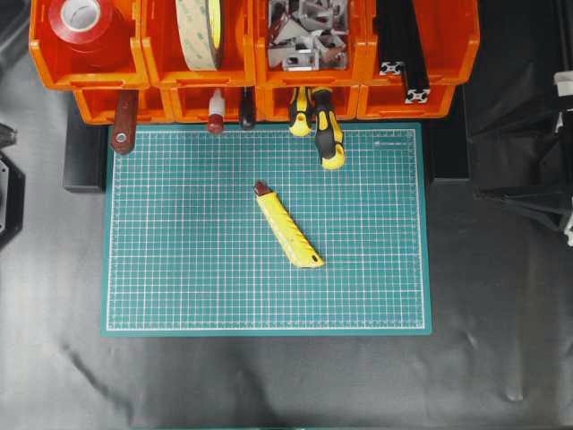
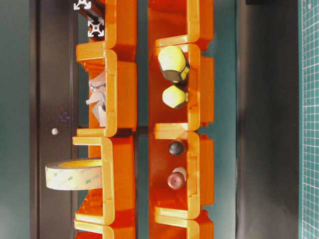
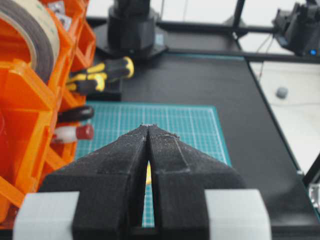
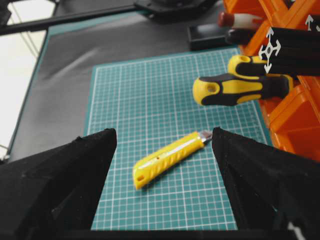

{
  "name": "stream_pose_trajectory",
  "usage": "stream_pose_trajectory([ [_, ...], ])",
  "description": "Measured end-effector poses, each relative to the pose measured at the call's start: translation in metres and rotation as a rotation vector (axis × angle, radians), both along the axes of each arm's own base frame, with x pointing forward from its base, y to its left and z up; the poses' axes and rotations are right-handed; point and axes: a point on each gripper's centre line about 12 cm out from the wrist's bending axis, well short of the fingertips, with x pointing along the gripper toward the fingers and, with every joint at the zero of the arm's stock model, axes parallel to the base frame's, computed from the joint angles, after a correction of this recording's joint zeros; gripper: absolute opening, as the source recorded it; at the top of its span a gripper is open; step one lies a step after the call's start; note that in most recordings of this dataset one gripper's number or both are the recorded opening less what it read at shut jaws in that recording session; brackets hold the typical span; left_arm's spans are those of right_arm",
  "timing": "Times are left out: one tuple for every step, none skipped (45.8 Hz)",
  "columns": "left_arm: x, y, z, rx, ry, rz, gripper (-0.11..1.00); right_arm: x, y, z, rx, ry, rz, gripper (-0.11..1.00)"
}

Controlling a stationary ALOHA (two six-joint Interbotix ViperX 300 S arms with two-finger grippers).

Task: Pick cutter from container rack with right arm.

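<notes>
- A green gridded cutting mat [image 1: 179, 269] lay on a black tabletop, with the orange container rack [image 1: 161, 98] along its far edge.
- The rack's upper bins held a red tape roll [image 1: 82, 20], a tan tape roll [image 1: 200, 31], grey metal brackets [image 1: 309, 31] and black aluminium extrusions [image 1: 403, 54]; two yellow-and-black screwdrivers [image 1: 324, 130] poked out of a lower bin.
- The cutter [image 1: 286, 226] was not in the rack: it lay flat and diagonal near the middle of the mat, dark tip toward the bins, touching nothing else.
- The right gripper [image 4: 162, 150] hovered beyond the mat's right edge with its jaws wide apart and nothing between them; the cutter showed beyond the gap, clear of both fingers.
- The left gripper [image 3: 149, 145] had its jaws pressed together on nothing, off to the side.
- Judged from this, the removal from the rack looked done and the cutter set down; little or nothing seemed left but clearing the right arm.
</notes>
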Motion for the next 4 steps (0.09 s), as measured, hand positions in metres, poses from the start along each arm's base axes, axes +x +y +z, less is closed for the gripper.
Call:
stream_pose_trajectory([
  [-0.0003,0.0002,0.0004,-0.002,-0.003,0.002,0.00,0.0000,-0.0002,-0.0001,0.001,0.001,-0.002,0.75],
  [-0.0003,0.0002,0.0004,-0.003,-0.003,0.001,0.00,0.0000,0.0000,-0.0001,0.001,0.001,0.000,0.75],
  [-0.0006,0.0002,0.0008,-0.003,-0.006,0.001,0.00,0.0000,0.0000,0.0000,0.000,0.000,0.000,0.75],
  [-0.0006,0.0004,0.0012,-0.003,-0.009,0.003,0.00,0.0000,-0.0004,-0.0001,0.000,0.001,-0.003,0.75],
])
